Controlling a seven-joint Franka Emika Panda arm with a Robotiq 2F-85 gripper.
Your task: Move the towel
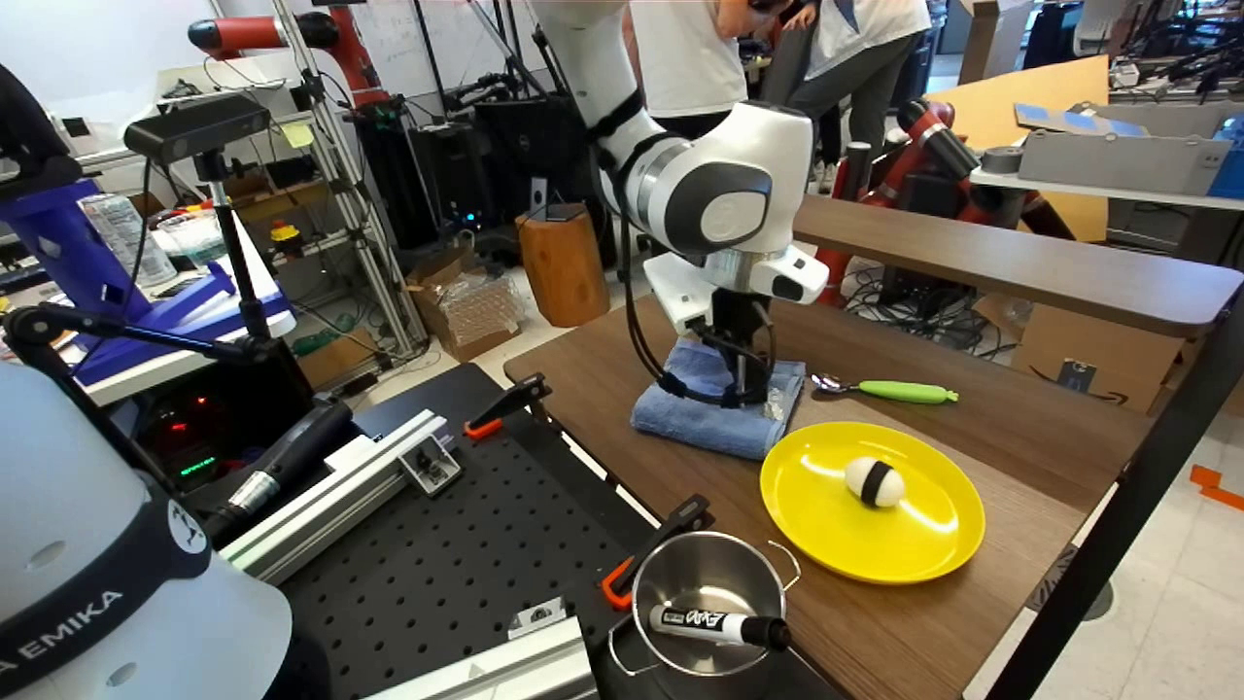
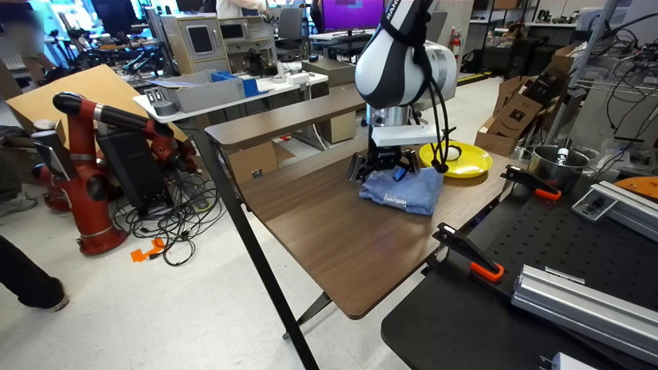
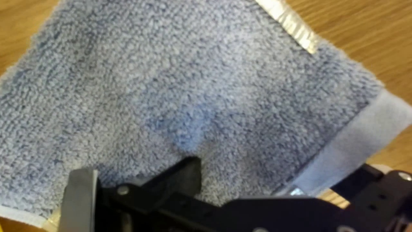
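Note:
The towel (image 1: 700, 435) is a folded blue cloth on the brown table, and it shows in both exterior views (image 2: 424, 192). In the wrist view the towel (image 3: 193, 80) fills most of the picture, with a pale hem at the right and a shiny tag on its upper edge. My gripper (image 2: 383, 174) points down at the towel with its fingers apart. In the wrist view the gripper (image 3: 278, 174) has one fingertip against the towel's top, making a dent, and the other finger beyond the hem side. In an exterior view the gripper (image 1: 743, 384) partly hides the towel.
A yellow plate (image 1: 826, 530) with a white, black-banded egg-like thing (image 1: 875, 482) stands beside the towel. A green-handled spoon (image 1: 904, 392) lies behind the plate. A metal pot (image 1: 680, 559) with a marker (image 1: 714, 624) stands near the clamps (image 1: 671, 535). A raised shelf (image 1: 1001, 258) runs along the far side.

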